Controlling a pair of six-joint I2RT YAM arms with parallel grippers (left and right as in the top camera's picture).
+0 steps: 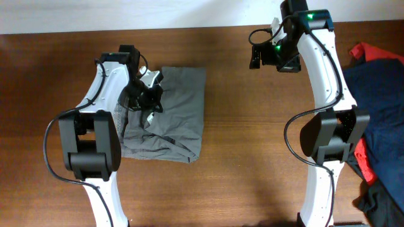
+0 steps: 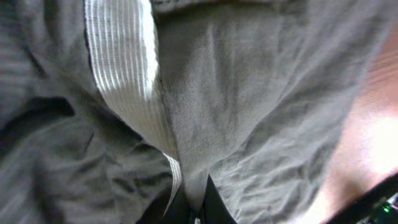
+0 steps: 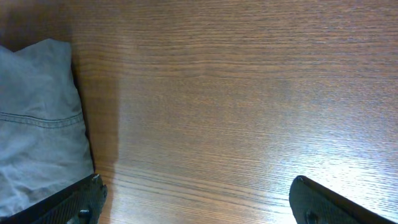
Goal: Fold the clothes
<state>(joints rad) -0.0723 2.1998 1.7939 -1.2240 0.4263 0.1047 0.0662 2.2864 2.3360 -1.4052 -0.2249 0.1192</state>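
The grey-olive garment [image 1: 173, 113] lies partly folded on the wooden table, left of centre. My left gripper [image 1: 149, 101] is over its left part and is shut on a fold of the cloth. In the left wrist view the grey cloth [image 2: 249, 112] fills the frame, a pale ribbed lining strip [image 2: 124, 74] runs down into the jaws [image 2: 196, 208], and the fingers pinch the fabric. My right gripper [image 1: 255, 60] hovers over bare table at the back right, open and empty. Its wide-apart fingers [image 3: 199, 202] frame bare wood, and the garment's edge [image 3: 37, 130] shows at the left.
A navy blue garment [image 1: 379, 107] and a red cloth [image 1: 369, 50] lie piled at the table's right edge. A pale wall borders the table's far edge. Bare wood [image 1: 252, 145] lies between the grey garment and the right arm's base.
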